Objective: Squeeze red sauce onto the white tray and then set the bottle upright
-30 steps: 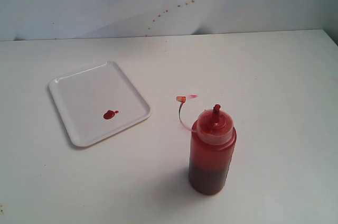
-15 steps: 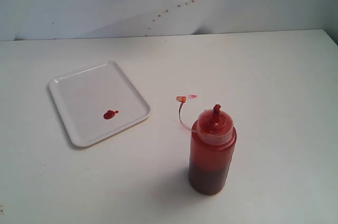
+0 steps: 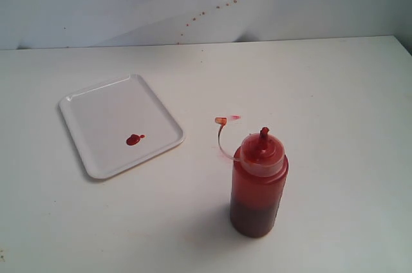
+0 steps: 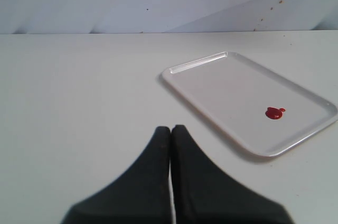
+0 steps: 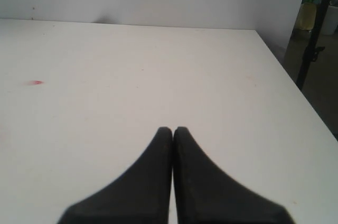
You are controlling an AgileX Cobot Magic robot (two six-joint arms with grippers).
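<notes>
The bottle [image 3: 259,186] stands upright on the table right of centre in the exterior view, its tethered tip cap [image 3: 220,120] hanging off to the left. The white tray [image 3: 96,112] lies to the left with a blob of red sauce [image 3: 134,139] on it. Neither gripper shows in the exterior view. The left wrist view has the white tray [image 4: 222,84] and the red sauce [image 4: 274,112] well beyond my shut left gripper [image 4: 171,129], which holds nothing. My right gripper [image 5: 172,130] is shut and empty over bare table; the bottle is out of that view.
A small red smear [image 3: 235,117] marks the table near the tip cap, and the same red smear [image 5: 35,82] appears in the right wrist view. Red spatter dots [image 3: 212,9] mark the back wall. The table's right edge [image 5: 296,84] drops off beside a dark stand.
</notes>
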